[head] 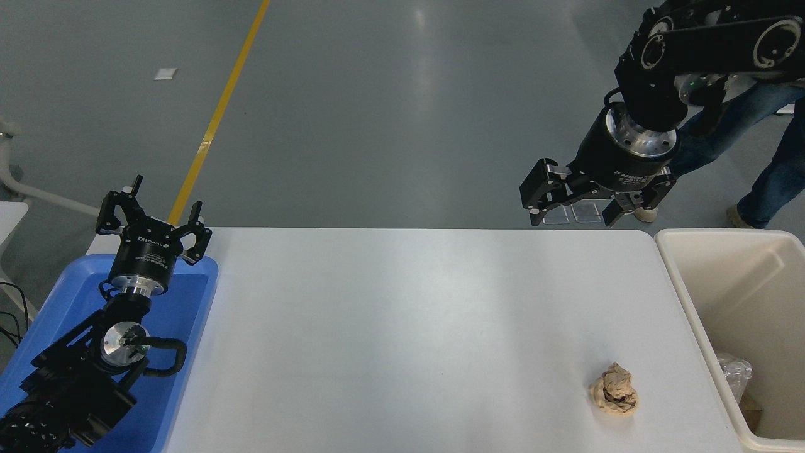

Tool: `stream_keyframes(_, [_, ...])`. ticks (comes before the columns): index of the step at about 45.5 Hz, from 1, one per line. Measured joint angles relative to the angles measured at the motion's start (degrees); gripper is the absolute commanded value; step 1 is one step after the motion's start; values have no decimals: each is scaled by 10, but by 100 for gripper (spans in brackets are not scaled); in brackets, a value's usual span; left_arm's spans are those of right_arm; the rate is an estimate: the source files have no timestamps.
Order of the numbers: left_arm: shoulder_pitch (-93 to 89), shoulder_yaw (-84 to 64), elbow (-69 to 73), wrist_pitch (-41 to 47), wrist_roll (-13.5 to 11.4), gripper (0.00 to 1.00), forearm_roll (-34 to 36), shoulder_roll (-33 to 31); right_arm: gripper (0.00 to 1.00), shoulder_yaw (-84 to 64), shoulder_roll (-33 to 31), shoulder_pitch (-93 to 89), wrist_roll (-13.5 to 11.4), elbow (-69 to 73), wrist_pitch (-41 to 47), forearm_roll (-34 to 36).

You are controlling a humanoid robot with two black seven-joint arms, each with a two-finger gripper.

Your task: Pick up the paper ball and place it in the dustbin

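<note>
Closest to me, the paper ball (614, 389) sits alone on the white surface (402, 327), near its right edge and just beside the dustbin (685, 296), which stands off that edge. I judge that an easy transfer: lift, shift right, drop. Inside the bin I can see a clear crumpled plastic wad (733, 372) low against the near wall. At my lower left, the left pincer (154, 221) is parked over the blue tray (188, 314), fingers spread, well out of the way. Farther off, the right pincer (572, 211) hangs raised beyond the far edge of the surface, fingers apart and holding nothing, well apart from the ball. Behind it, a person's legs (755, 126) stand on the floor.
</note>
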Motion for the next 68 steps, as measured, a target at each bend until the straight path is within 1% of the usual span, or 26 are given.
stream_keyframes(45, [0, 0, 0, 0, 0, 99, 0, 0, 100, -7, -7, -16, 0, -20, 0, -1])
stream_keyframes(68, [0, 0, 0, -1, 0, 99, 0, 0, 100, -27, -55, -26, 1, -24, 0, 1])
